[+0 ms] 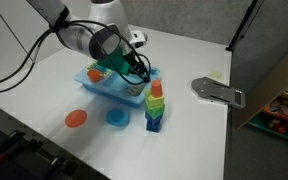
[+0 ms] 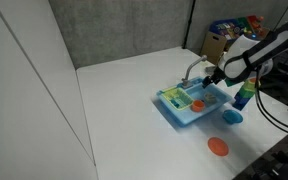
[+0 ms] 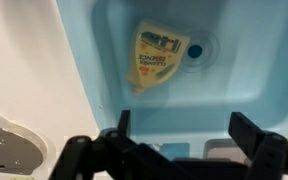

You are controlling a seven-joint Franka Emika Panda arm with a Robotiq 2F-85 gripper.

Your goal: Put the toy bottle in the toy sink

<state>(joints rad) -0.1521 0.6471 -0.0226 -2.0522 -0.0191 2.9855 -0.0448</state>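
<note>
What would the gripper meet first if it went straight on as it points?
Probably the floor of the toy sink, beside the toy bottle lying in it; the open gripper points into the basin. Depth is unclear, so possibly the bottle.

Both exterior views are evenly, diffusely lit; the white table (image 1: 184, 130) is rendered bright, almost washed out, and only faint shadows are cast on it. Fine detail is lost to low resolution. In the wrist view the toy sink (image 3: 94, 60) is dimly shaded, the toy bottle (image 3: 159, 55) is smeared, and the gripper (image 3: 181, 125) is shown dark and defocused.
</note>
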